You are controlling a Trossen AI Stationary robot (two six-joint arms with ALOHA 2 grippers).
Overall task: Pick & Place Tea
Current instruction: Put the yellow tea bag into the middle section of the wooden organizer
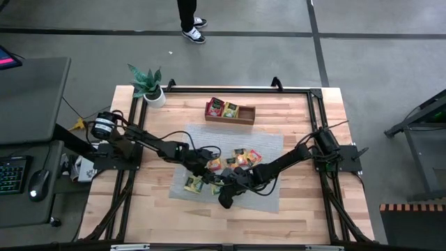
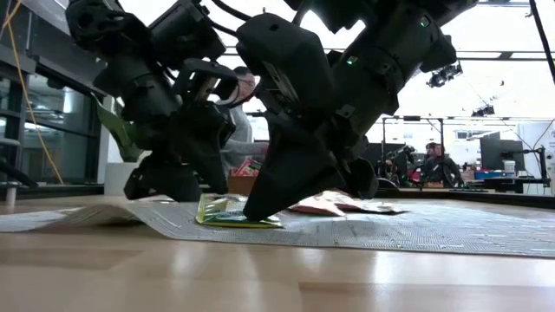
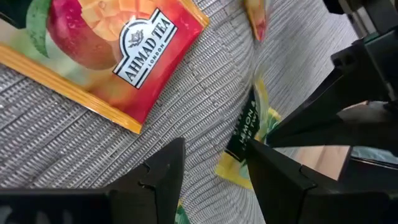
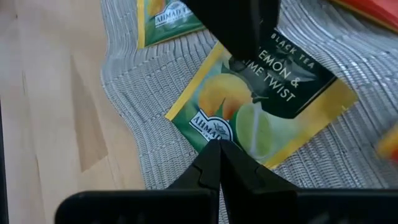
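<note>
1. Brown wooden compartment tray (image 1: 230, 111) sits at the far middle of the light wooden bench (image 1: 306, 216); it holds a red sachet (image 1: 215, 107) in its left part and a yellow sachet (image 1: 231, 110) beside it. The right part can't be read.
2. Grey woven mat (image 1: 268, 143) lies mid-bench with loose flat square tea sachets (image 1: 240, 157) scattered on it, red, orange, yellow and green.
3. Left hand (image 3: 211, 171) is low over the mat, fingers spread, nothing between them; a red mango sachet (image 3: 106, 46) lies just beyond.
4. Right hand (image 4: 219, 163) has fingers pressed together, tips down on a yellow-green lemon-lime sachet (image 4: 261, 106) near the mat's near edge.
5. Small potted green plant (image 1: 148, 85) stands at the far-left bench corner.
</note>
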